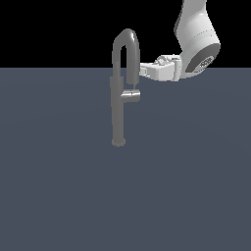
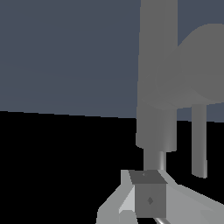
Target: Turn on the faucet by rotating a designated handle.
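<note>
The faucet [image 1: 117, 108] stands upright just above and left of the middle of the exterior view, its long axis vertical, its small round base on the flat blue-grey floor [image 1: 59, 196]. From the top of the column the spout arches over toward the exterior view's right and turns down, its open end pointing straight at the floor. The handle [image 1: 131, 96] is a short stub sticking out sideways from the column, its axis level and pointing to the exterior view's right, directly under the spout's end. The white arm [image 1: 198, 39] comes in from the upper right of the frame, and its gripper [image 1: 143, 70] reaches level toward the faucet, ending just beside the downturned spout and a little above the handle. In the wrist view the faucet [image 2: 157, 87] fills the right half of the frame, with one grey finger [image 2: 150, 200] low in the middle. Whether the fingers are apart or together cannot be told from either view.
</note>
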Robot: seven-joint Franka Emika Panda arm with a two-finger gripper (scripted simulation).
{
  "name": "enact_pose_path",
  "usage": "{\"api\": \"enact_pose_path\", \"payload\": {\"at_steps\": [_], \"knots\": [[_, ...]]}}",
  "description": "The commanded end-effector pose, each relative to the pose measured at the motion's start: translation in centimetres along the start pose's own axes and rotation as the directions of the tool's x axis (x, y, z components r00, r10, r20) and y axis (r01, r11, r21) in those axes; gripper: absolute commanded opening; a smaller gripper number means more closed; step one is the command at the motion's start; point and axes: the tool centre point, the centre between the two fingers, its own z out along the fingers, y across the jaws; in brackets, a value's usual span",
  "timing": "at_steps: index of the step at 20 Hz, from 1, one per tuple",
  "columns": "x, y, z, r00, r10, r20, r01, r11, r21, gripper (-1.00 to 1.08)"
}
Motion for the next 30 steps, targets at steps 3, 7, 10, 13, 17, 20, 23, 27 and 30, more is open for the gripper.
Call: {"api": "enact_pose_path", "payload": {"at_steps": [3, 7, 10, 13, 17, 20, 23, 27, 30], "knots": [[1.7, -0.5, -0.1, 0.998, 0.039, 0.053, -0.041, 0.998, 0.044, -1.0], [2.4, -0.6, 0.0, 0.996, 0.054, 0.074, -0.059, 0.996, 0.061, -1.0], [2.4, -0.6, 0.0, 0.996, 0.054, 0.074, -0.058, 0.996, 0.061, -1.0], [2.3, -0.6, 0.0, 0.996, 0.051, 0.071, -0.056, 0.997, 0.059, -1.0], [2.2, -0.4, 0.0, 0.996, 0.051, 0.071, -0.056, 0.997, 0.059, -1.0], [1.9, 0.2, 0.1, 0.996, 0.051, 0.071, -0.056, 0.997, 0.059, -1.0], [1.6, 0.9, 0.1, 0.996, 0.051, 0.071, -0.056, 0.997, 0.059, -1.0], [1.2, 1.7, 0.1, 0.996, 0.051, 0.071, -0.056, 0.997, 0.059, -1.0], [1.3, 1.7, 0.1, 0.996, 0.052, 0.07, -0.056, 0.997, 0.062, -1.0]]}}
